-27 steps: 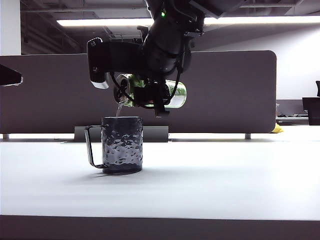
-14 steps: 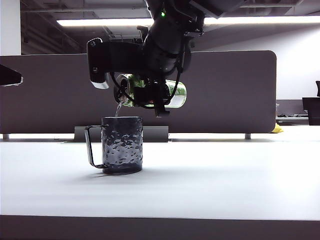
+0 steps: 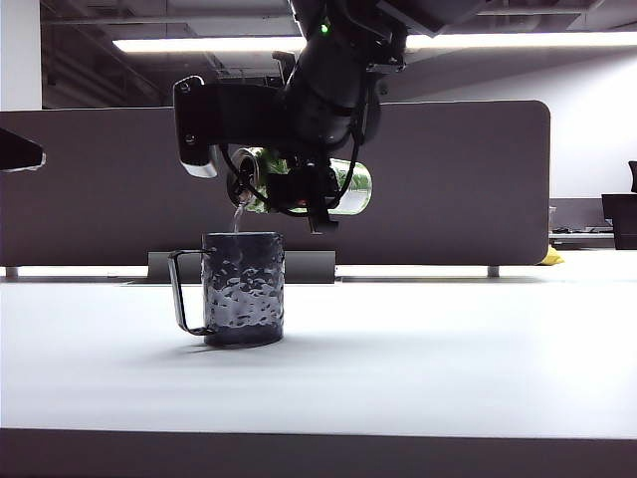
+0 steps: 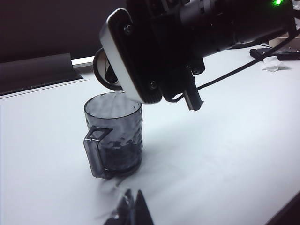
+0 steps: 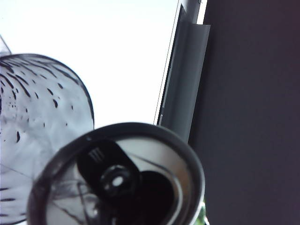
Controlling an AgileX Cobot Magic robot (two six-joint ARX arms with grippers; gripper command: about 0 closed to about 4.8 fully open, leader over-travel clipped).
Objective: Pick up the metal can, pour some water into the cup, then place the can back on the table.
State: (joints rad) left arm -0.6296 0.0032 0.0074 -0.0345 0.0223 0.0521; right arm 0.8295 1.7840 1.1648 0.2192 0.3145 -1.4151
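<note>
Exterior view: one white table (image 3: 418,358), one dark divider panel (image 3: 468,189) behind it, one mug, one can, one arm at work.
Cans: one metal can (image 3: 350,189), green with a silver rim, tipped near level above the mug, mouth toward the mug side.
Cups: one cup (image 3: 244,289), dark, glossy, dimpled, upright on the table, thick handle on the left of the exterior view.
Water: one thin clear stream (image 3: 237,217) from can mouth down into the cup's open top.
Cup contents: darker band low inside the cup (image 4: 121,154) in the left wrist view, likely pooled water; level hard to read.
Can contents: dark opening and pull tab seen on the can's top (image 5: 123,180) in the right wrist view; inside not readable.
Right gripper: right gripper (image 3: 299,191) high over the table, above and just right of the cup, clamped around the can's body.
Left gripper: left gripper (image 4: 131,211) well above the table surface, short of the cup, touching nothing; dark fingertips close together, gap between them impossible to judge.
Ceiling lights: one long bright strip (image 3: 199,45) above the divider.
</note>
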